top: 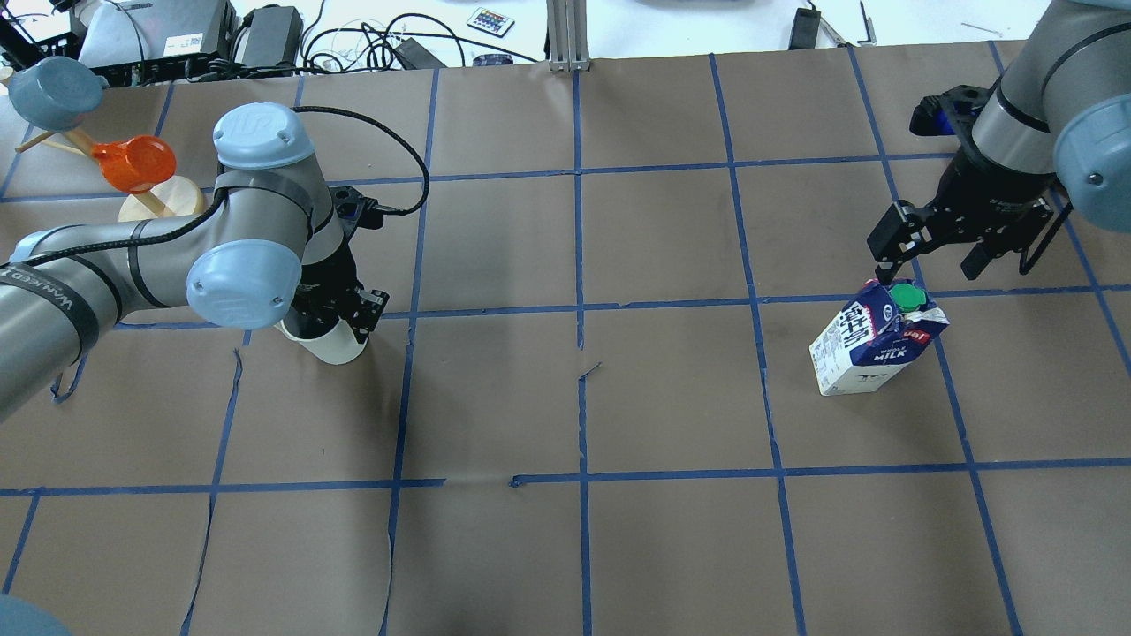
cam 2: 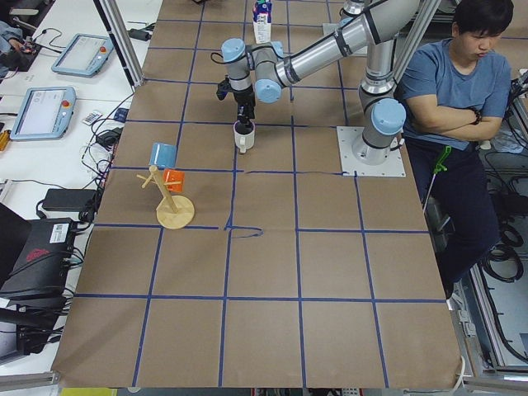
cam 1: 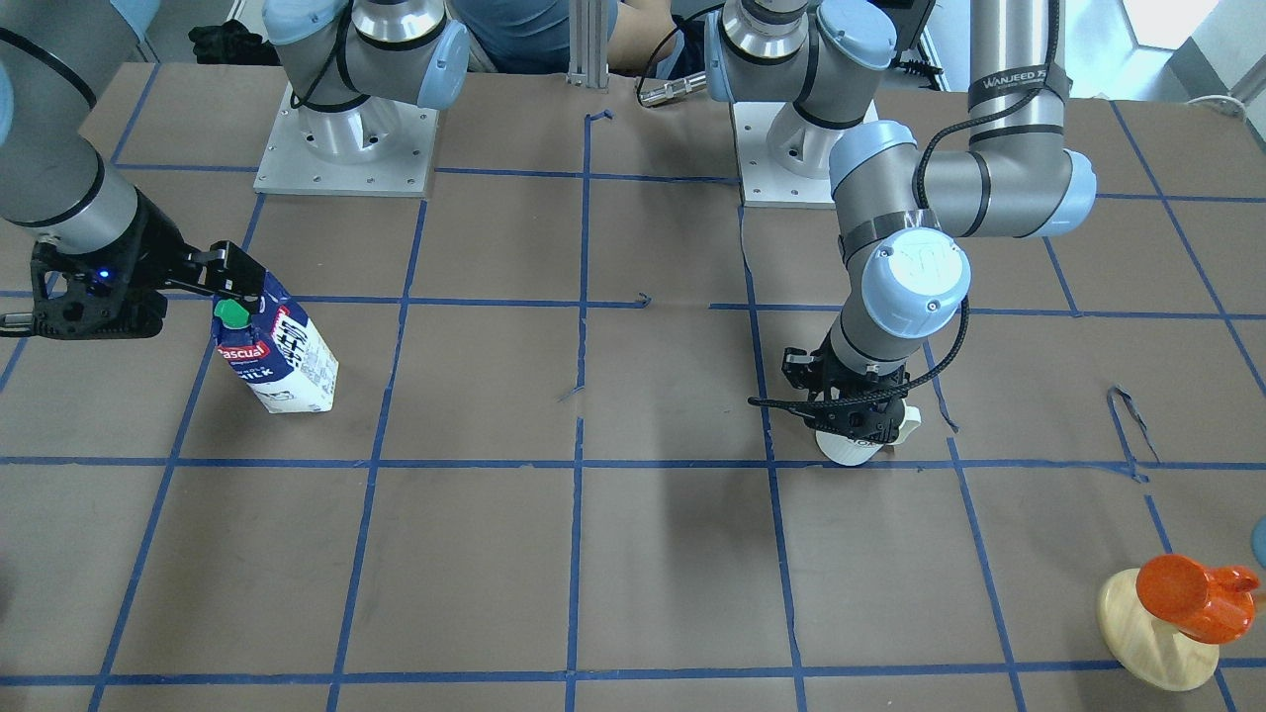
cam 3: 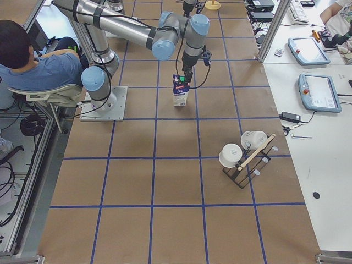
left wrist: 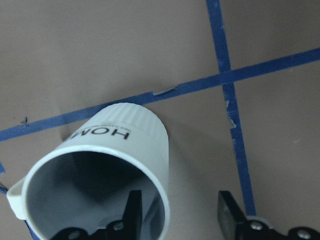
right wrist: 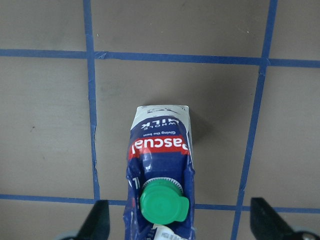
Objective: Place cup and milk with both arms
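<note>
The left tool (left wrist: 179, 210) is spread, one finger inside the white ribbed HOME mug (left wrist: 125, 145) and one outside its wall, not pinching it. The mug stands upright on the tabletop (cam 1: 633, 554). The right tool (right wrist: 181, 217) hangs wide apart just above the Pascual milk carton (right wrist: 160, 145), which stands unaided. With neither thing gripped, the grasping looks only begun; the left tool is closing on the mug's rim.

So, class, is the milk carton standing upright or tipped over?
Upright. The milk carton stands on its base with its green cap on top. The right gripper is open above it.
</note>
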